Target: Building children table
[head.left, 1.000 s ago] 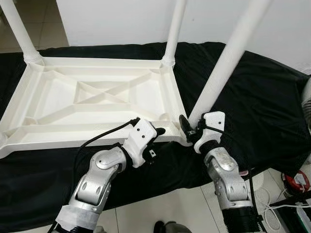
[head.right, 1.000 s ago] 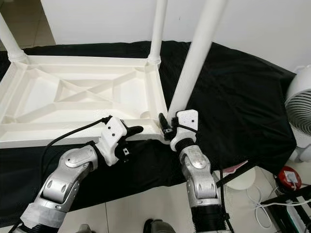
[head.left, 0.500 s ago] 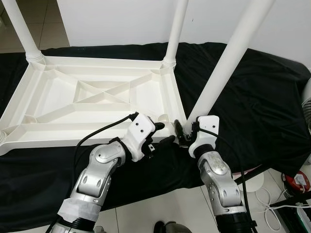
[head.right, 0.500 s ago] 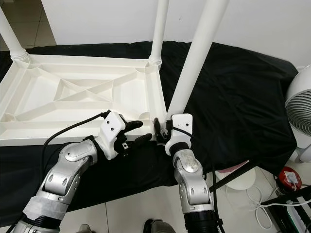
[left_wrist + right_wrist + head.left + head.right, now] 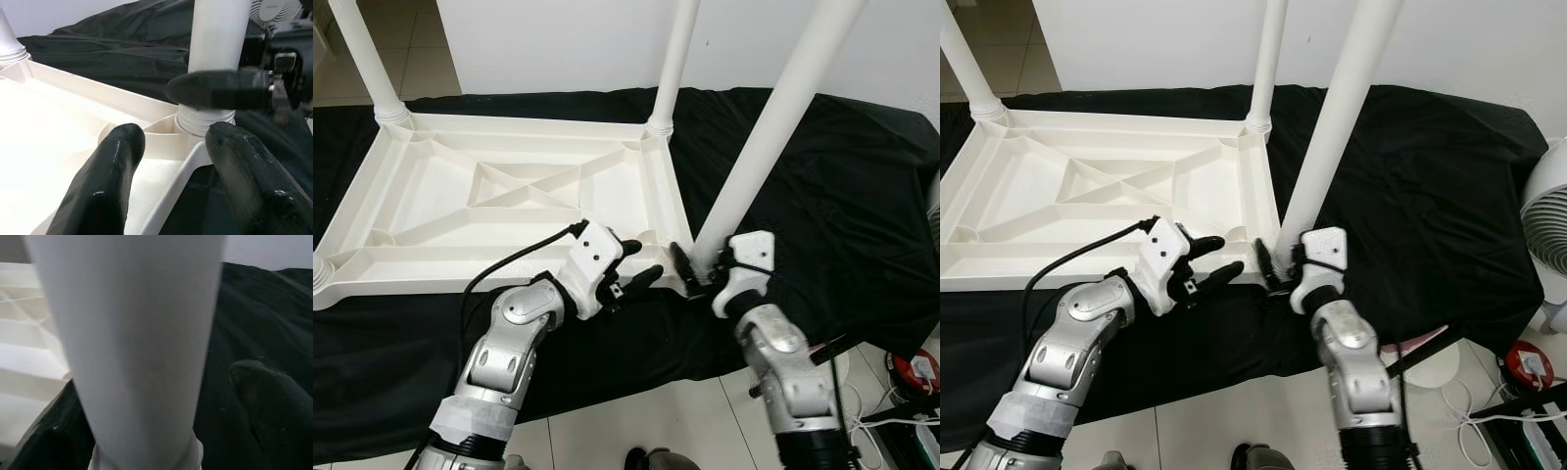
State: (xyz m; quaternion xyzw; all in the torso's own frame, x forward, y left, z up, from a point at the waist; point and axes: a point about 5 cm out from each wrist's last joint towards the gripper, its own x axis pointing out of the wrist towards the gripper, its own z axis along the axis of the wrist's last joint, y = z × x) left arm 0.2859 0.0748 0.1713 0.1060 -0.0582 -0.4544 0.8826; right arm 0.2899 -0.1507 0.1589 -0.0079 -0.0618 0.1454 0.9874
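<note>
Nearest us lies pale tiled floor (image 5: pixel 636 416), with a white fan (image 5: pixel 1549 220) at right. On the black cloth-covered surface (image 5: pixel 822 196) rests the upturned white plastic ribbed tabletop (image 5: pixel 509 211). Our left gripper (image 5: pixel 639 262), fingers spread, straddles its near right edge; our right gripper (image 5: pixel 698 269) stands open around the base of the near right white cylindrical leg (image 5: pixel 773 117). A white wall (image 5: pixel 568 44) stands beyond.

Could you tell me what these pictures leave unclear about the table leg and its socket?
- Tops of the legs: cut off by the upper edge in both eye views.
- How far the near leg is seated in its socket: the socket hides the leg's end.
- Right wrist view: the leg, too close and blurred, hides the tabletop.
</note>
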